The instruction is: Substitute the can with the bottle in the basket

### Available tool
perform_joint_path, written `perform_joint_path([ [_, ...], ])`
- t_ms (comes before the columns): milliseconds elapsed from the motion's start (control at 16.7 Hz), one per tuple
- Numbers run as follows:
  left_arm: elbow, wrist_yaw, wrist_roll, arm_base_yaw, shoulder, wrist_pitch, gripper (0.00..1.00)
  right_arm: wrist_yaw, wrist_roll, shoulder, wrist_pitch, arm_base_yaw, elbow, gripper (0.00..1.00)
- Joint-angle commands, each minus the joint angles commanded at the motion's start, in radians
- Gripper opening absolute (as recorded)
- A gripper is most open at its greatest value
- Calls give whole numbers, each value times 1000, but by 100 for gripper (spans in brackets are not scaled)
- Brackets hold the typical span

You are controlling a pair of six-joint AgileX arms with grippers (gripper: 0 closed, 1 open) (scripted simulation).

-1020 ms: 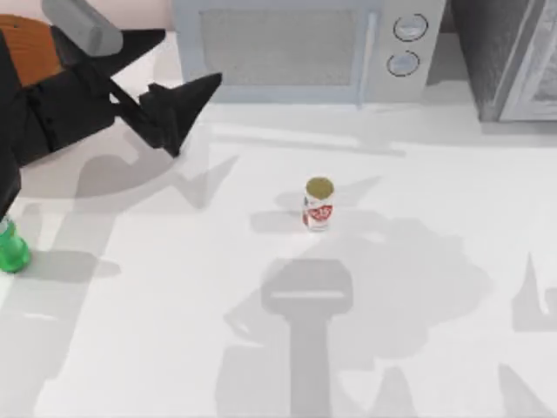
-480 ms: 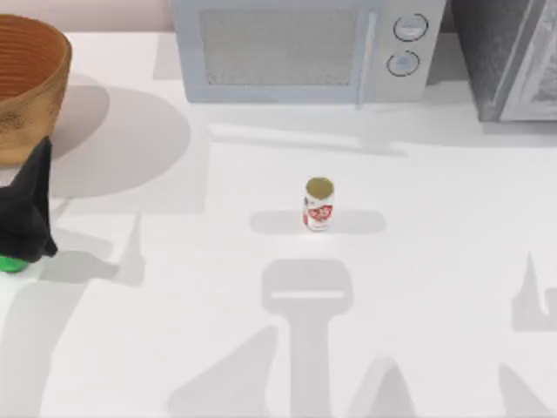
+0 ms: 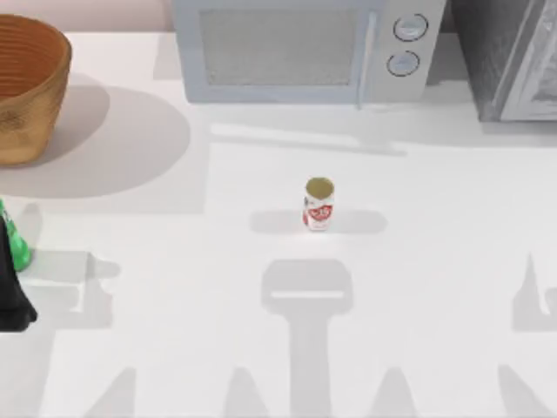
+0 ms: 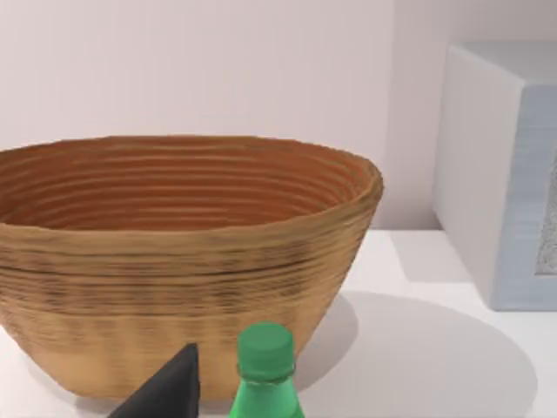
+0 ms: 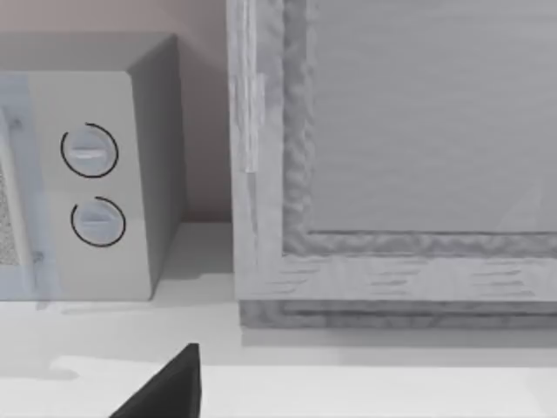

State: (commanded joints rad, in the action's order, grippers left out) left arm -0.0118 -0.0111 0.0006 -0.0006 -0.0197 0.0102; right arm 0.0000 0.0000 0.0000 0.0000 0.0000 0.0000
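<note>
The white can (image 3: 318, 205) with red markings and a gold top stands upright on the table near the middle, outside the basket. The orange-brown wicker basket (image 3: 30, 83) sits at the back left, and its inside (image 4: 183, 187) looks empty in the left wrist view. At the left edge stands the green bottle (image 3: 15, 244), just in front of the basket. My left gripper (image 3: 10, 300) is low at the left edge, right in front of the bottle (image 4: 265, 370); one dark finger (image 4: 165, 392) lies beside the bottle without gripping it. One finger (image 5: 165, 387) of my right gripper shows off-centre, holding nothing.
A grey microwave (image 3: 305, 48) stands along the back of the table, its two knobs (image 5: 91, 183) facing the right wrist camera. A large grey cabinet (image 3: 513, 57) fills the back right corner.
My left arm swung from the back left, over the basket, down to the left edge in front of the bottle. The basket is now uncovered. The can has not moved.
</note>
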Motion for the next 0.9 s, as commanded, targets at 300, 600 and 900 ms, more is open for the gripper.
perform_joint_path([
  [300, 12, 11, -1, 1, 20, -10, 100, 0, 0, 0, 0, 0, 0, 100],
  [600, 11, 4, 4, 13, -48, 43, 100, 0, 0, 0, 0, 0, 0, 100],
  [900, 6, -39, 22, 56, -331, 278, 100, 0, 0, 0, 0, 0, 0, 100],
])
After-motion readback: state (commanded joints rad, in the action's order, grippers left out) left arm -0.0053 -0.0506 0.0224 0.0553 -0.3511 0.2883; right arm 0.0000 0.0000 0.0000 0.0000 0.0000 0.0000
